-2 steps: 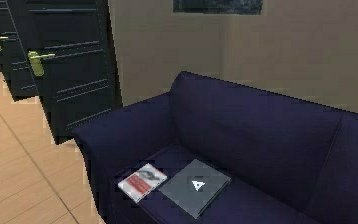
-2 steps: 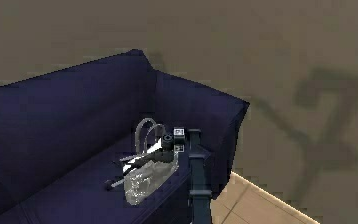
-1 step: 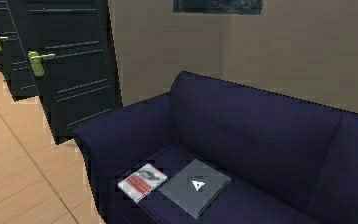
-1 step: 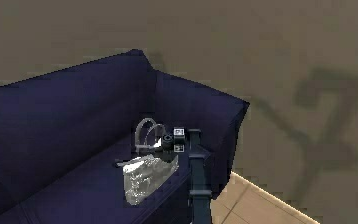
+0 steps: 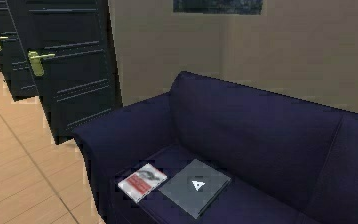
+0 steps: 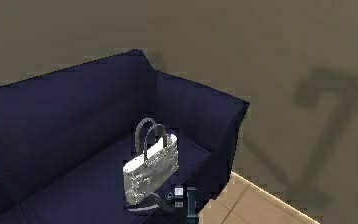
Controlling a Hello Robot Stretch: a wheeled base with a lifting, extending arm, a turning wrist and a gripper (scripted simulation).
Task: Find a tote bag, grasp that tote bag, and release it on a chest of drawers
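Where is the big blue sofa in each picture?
Forward view: the dark blue sofa fills the lower right, with a flat grey laptop on its seat.
Arm side view: the sofa runs from the left edge to the middle, with a silvery bag on its seat.
Shared landmark: the light wooden floor, at the forward view's left and the arm side view's bottom right.
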